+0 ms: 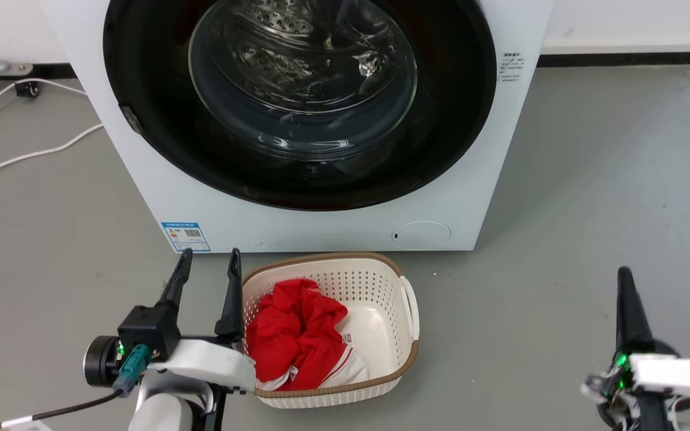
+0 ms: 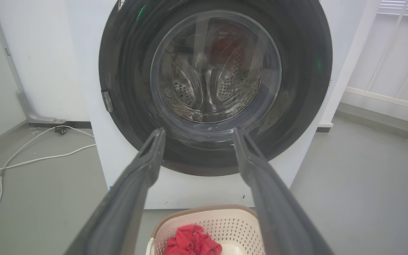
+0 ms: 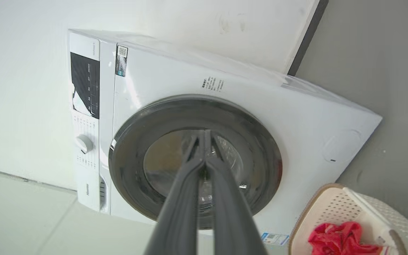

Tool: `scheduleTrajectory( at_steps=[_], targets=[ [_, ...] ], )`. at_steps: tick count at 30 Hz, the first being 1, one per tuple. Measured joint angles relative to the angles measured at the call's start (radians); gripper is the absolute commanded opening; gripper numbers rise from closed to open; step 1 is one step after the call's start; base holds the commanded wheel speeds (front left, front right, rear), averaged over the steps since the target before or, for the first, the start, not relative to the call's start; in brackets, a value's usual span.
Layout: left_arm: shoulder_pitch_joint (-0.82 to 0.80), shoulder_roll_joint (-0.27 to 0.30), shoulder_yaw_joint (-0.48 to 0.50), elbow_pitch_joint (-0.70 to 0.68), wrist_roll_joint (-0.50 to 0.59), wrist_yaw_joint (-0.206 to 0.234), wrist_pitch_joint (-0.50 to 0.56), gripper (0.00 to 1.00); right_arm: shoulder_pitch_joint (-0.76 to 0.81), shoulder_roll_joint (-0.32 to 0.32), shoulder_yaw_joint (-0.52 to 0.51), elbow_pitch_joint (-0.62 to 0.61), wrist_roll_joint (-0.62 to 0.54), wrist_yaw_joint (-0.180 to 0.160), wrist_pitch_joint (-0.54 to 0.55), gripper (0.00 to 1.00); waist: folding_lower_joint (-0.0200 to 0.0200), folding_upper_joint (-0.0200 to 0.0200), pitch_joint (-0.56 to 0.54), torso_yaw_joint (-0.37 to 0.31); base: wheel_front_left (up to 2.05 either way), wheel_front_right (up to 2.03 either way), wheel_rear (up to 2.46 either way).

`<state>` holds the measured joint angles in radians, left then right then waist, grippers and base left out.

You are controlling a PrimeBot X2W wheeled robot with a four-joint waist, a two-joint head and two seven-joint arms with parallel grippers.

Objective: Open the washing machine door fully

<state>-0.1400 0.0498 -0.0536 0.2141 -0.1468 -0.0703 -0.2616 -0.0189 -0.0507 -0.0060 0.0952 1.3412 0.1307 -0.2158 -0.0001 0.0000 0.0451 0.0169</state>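
Observation:
The washing machine [image 1: 189,197] is a white front-loader standing against the wall. Its door [image 1: 153,137], a round glossy black disc with a clear glass bowl, lies flat against the front, closed. In the left wrist view the door [image 2: 126,88] faces me, and in the right wrist view the door [image 3: 136,163] shows tilted. My left gripper [image 1: 208,263] is open at the lower left, short of the machine's base, with nothing between its fingers [image 2: 151,156]. Low at the right, my right gripper [image 1: 625,276] is shut and empty, its fingers [image 3: 190,166] pressed together.
A white perforated basket [image 1: 381,269] holding a red garment [image 1: 297,329] sits on the grey floor in front of the machine, beside my left gripper. White cables [image 1: 33,154] trail on the floor at the left. The wall and skirting run behind.

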Motion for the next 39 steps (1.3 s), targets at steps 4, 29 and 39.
scheduleTrajectory(
  at_steps=[4,29,39],
  targets=[
    [-0.012,0.0,0.003,-0.016,-0.007,0.0,-0.001,1.0,-0.069,0.0,-0.044,0.026,0.244,0.0,0.043,0.0,0.0,0.0,0.021,-0.001,0.0,0.0,0.0],
    [-0.129,0.0,0.022,-0.131,-0.016,-0.017,-0.001,1.0,-0.884,-0.402,0.166,0.616,0.658,0.0,0.365,0.0,0.0002,0.0,0.24,0.023,0.0,0.0,0.0],
    [-0.166,0.0,0.013,-0.176,-0.014,-0.025,-0.001,1.0,-1.189,-0.407,0.4,0.811,0.643,0.0,0.488,0.0,0.0003,0.0,0.326,0.044,0.0,0.0,0.0]
  ],
)
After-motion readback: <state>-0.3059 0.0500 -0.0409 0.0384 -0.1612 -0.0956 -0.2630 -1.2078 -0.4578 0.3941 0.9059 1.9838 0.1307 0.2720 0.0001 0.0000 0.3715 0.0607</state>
